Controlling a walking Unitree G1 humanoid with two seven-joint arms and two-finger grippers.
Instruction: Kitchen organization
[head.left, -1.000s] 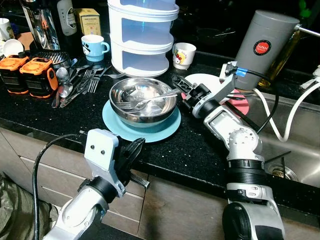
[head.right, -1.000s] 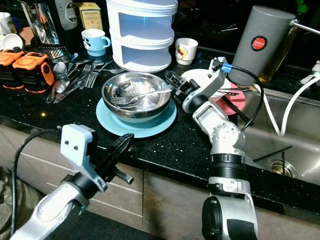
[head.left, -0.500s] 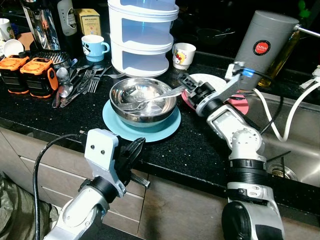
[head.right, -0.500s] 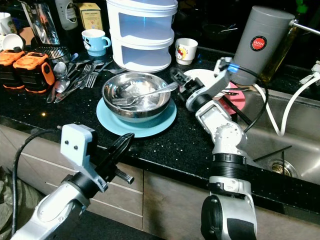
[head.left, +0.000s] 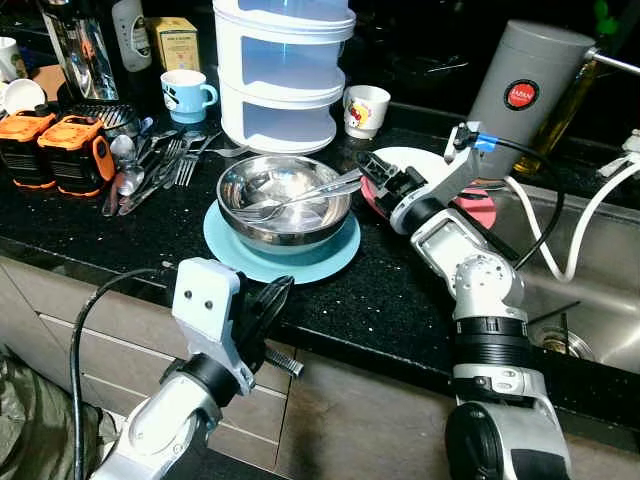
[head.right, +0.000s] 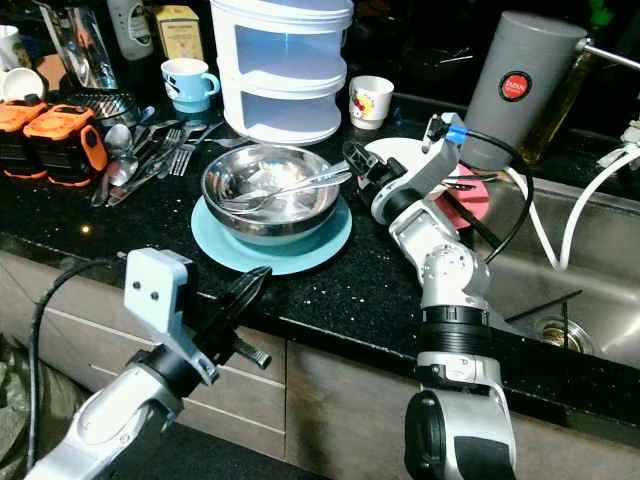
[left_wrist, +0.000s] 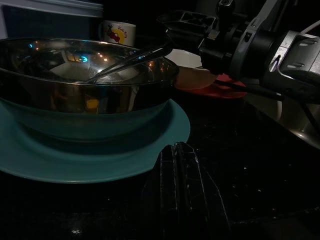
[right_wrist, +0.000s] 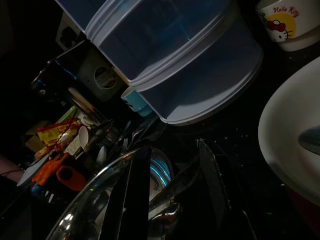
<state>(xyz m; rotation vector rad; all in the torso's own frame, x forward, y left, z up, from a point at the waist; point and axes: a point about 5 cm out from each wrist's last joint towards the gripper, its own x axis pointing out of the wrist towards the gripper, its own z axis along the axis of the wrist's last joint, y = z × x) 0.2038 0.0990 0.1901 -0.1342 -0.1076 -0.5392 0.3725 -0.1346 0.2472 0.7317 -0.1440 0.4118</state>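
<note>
On the black speckled countertop (head.left: 400, 290), a steel bowl (head.left: 285, 196) sits on a teal plate (head.left: 283, 250). A fork (head.left: 300, 197) lies across the bowl, tines inside and handle projecting over the rim toward the robot's right.

The right gripper (head.left: 372, 170) is positioned at the bowl's right rim, level with the fork handle. In the right wrist view, its two black fingers (right_wrist: 131, 200) stand apart, with the handle end lying in the gap between them; contact with the handle cannot be confirmed. Behind this gripper, a white bowl (head.left: 425, 160) rests on a red plate (head.left: 475, 208), beside a tall grey canister (head.left: 520, 90). A steel sink (head.left: 580, 290) adjoins the counter to the right.

The left gripper (head.left: 268, 305) hangs at the counter's front edge, below the teal plate and apart from it. Its fingers are pressed together, holding nothing.

Behind the bowl stands a white stacked container (head.left: 285, 75). A white cup with a cartoon print (head.left: 365, 108) is just to its right, and a blue mug (head.left: 186, 95) is to its left. Loose cutlery (head.left: 155, 165) lies left of the bowl, next to two orange-and-black battery packs (head.left: 50, 150).
</note>
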